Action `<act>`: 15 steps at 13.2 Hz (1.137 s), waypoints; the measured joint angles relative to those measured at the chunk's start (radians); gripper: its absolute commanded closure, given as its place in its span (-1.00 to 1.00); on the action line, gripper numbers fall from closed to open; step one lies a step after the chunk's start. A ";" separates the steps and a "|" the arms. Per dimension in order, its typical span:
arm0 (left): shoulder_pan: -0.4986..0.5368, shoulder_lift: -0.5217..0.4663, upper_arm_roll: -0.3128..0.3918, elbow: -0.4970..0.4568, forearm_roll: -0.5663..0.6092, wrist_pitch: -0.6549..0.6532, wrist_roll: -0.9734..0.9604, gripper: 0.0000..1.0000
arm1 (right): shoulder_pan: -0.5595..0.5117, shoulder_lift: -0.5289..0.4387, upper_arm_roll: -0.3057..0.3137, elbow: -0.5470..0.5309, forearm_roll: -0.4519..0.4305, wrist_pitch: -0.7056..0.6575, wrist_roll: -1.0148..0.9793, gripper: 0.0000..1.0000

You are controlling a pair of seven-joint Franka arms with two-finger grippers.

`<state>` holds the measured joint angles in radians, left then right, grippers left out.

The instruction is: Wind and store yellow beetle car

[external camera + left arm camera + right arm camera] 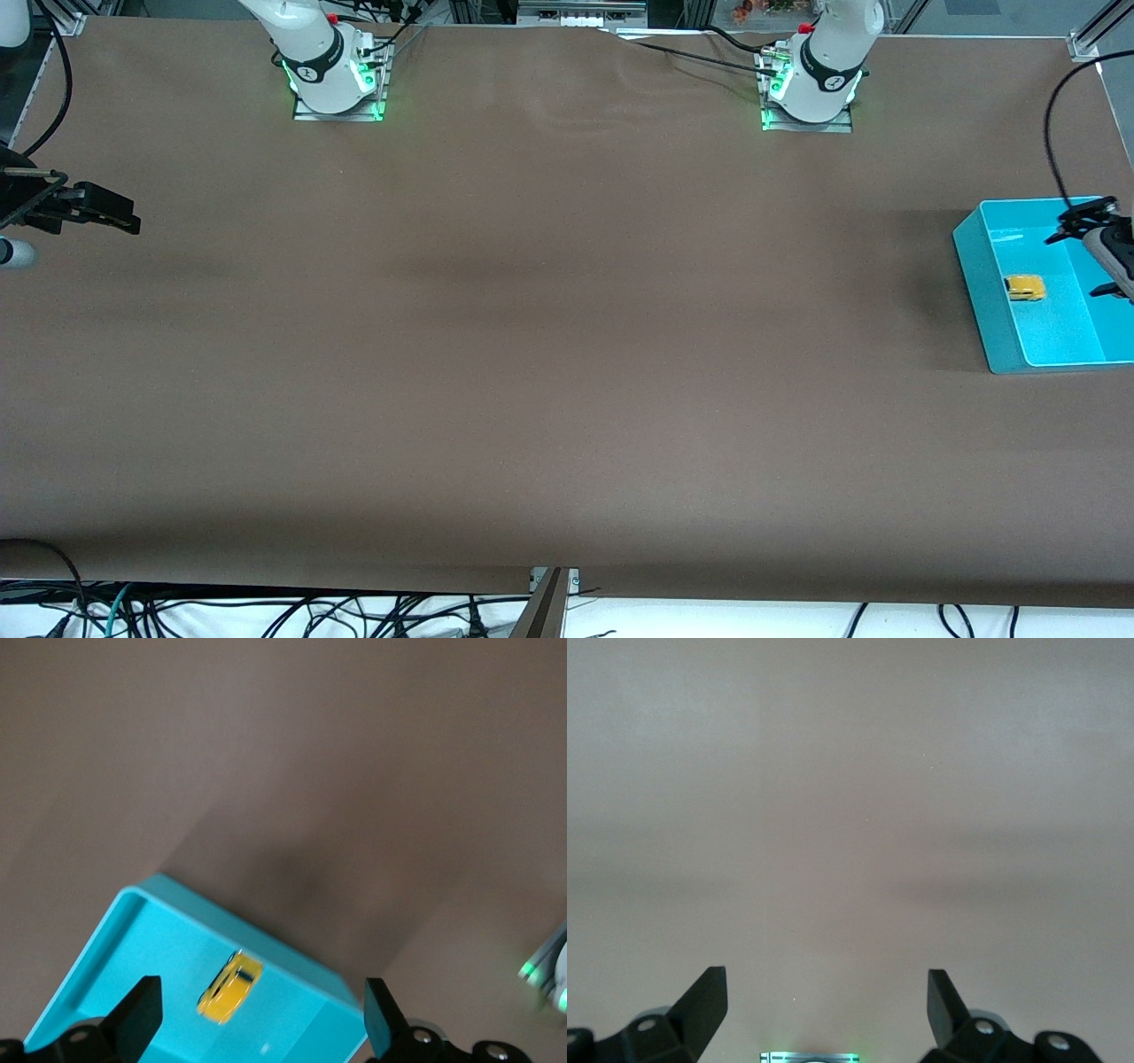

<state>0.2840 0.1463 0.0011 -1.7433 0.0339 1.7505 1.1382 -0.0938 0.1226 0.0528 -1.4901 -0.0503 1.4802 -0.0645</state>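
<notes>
The yellow beetle car (1024, 287) lies on the floor of a cyan bin (979, 283) at the left arm's end of the table. In the left wrist view the car (229, 987) lies in the bin (97, 952) between my fingers, well below them. My left gripper (1088, 252) is open and empty, up in the air over the bin. Its midpoint in its own view falls over the bin floor (259, 1019). My right gripper (120, 217) is open and empty, over bare table at the right arm's end, waiting; in its own view (827, 1003) brown table and a bit of a metal base plate show.
A brown cloth covers the table (549, 354). The two arm bases (335, 75) (811, 84) stand along the table edge farthest from the front camera. Cables hang below the near edge.
</notes>
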 measured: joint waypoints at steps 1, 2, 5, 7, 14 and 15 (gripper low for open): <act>-0.055 -0.019 0.016 0.000 -0.029 -0.004 -0.084 -1.00 | 0.000 0.000 0.000 0.000 0.000 0.000 0.000 -1.00; -0.118 -0.035 0.044 0.001 -0.047 -0.005 -0.171 -1.00 | 0.000 0.001 -0.001 0.000 0.000 0.000 0.000 -1.00; -0.230 -0.074 0.080 0.001 -0.071 -0.006 -0.507 -1.00 | 0.000 0.001 -0.001 0.000 0.000 0.000 0.000 -1.00; -0.264 -0.087 0.081 0.000 -0.095 -0.007 -0.733 -1.00 | 0.000 0.001 -0.001 0.000 0.000 0.000 0.000 -1.00; -0.348 -0.178 0.001 -0.006 -0.096 -0.108 -1.256 -1.00 | 0.000 0.001 -0.006 0.000 0.000 0.000 0.000 -1.00; -0.330 -0.179 -0.032 -0.006 -0.092 -0.110 -1.276 -1.00 | 0.000 0.001 -0.007 0.000 0.000 0.000 0.000 -1.00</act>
<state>-0.0457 -0.0332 -0.0309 -1.7492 -0.0585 1.6400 -0.1379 -0.0938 0.1239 0.0457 -1.4902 -0.0502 1.4805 -0.0645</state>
